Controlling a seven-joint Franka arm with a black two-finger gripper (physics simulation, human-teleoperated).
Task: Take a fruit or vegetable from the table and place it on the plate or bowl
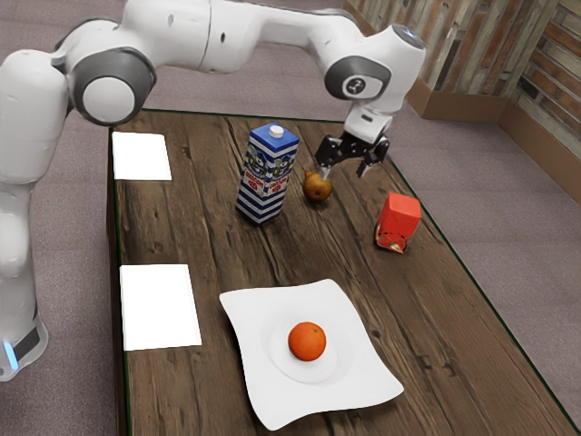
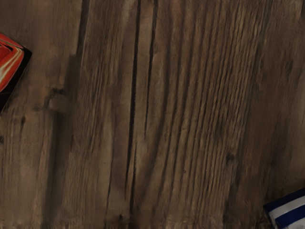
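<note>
Exterior view: black two-finger gripper (image 1: 345, 169) hangs above the dark wooden plank table (image 1: 454, 345), fingers spread apart, nothing between them. Just beside it, toward the exterior view's left and a little lower, sits a small brown pear-shaped fruit (image 1: 317, 186) on the wood, near the tall blue-and-white striped carton (image 1: 267, 173). A red cardboard box (image 1: 398, 221) stands farther toward the exterior view's right. A round orange fruit (image 1: 307, 341) lies in the middle of the white square plate with wavy edges (image 1: 363, 391), well apart from the hand. Two blank white paper sheets (image 1: 159, 306) lie along the table's far-left edge. Wrist view: bare table grain (image 2: 152, 114) under the hand, with a corner of the red box (image 2: 9, 62) and a corner of the carton (image 2: 288, 212) at opposite sides. Judgement: one fruit is already plated; the step in hand reads as an approach to the brown fruit. The next move calls for shifting the hand over the fruit, descending around it, and closing without nudging the carton.
</note>
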